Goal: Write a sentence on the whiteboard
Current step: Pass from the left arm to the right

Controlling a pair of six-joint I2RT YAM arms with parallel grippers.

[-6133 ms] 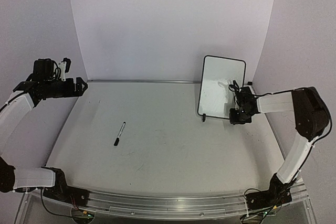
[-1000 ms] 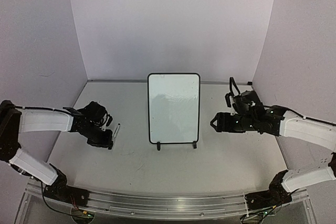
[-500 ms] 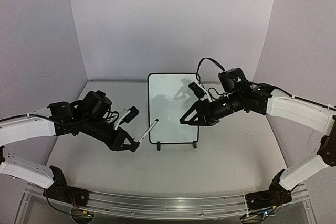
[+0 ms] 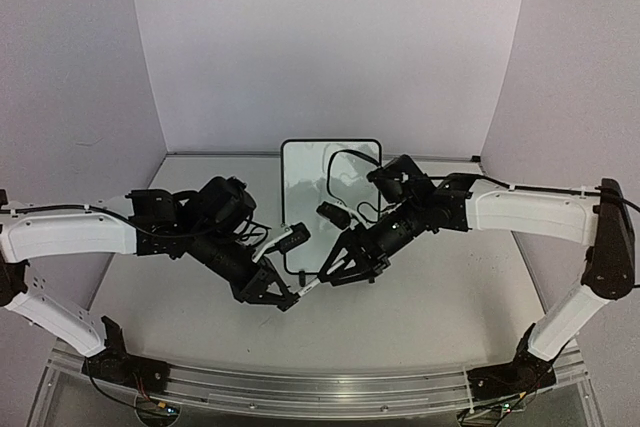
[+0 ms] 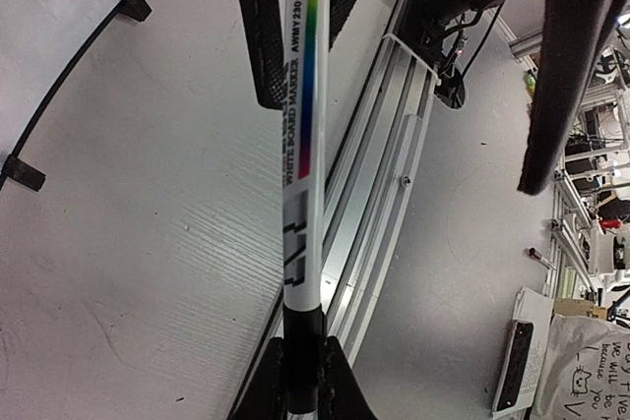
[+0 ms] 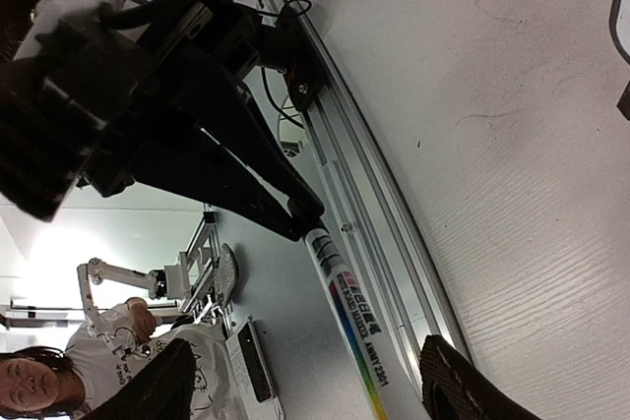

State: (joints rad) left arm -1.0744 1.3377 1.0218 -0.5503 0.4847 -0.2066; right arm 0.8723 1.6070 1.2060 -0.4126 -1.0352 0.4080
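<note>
Rail (image 4: 320,399) of bare metal along the near edge of the table (image 4: 460,297), arm bases toward its ends. Just beyond, at mid-table, the meeting point: left gripper (image 4: 283,297) clamped on the dark end of the marker (image 5: 300,194), white barrel with rainbow stripe pointing away toward the right gripper (image 4: 333,272). Right gripper's jaws apart, one on either side of the barrel's free end, no squeeze to be seen. Long axis of the marker running from the left gripper up and to the right in the overhead view, seemingly clear of the tabletop, roughly along the line between the two wrists. Probably a handover or an uncapping in the making; writing end not identifiable from here. Behind both grippers, whiteboard (image 4: 303,172) upright on its feet at the middle of the table, face toward the arms, lower part hidden by the right arm and its looping cable (image 4: 340,154). Right gripper nearer to the board, just in front of it; left gripper a little farther out and to the left. No sentence to be seen on the bare part of the board. Main obstacle to any stroke: the right arm itself, across the writing face, plus two wrists crowded in front. Farthest back, plain white wall (image 4: 330,37).
</note>
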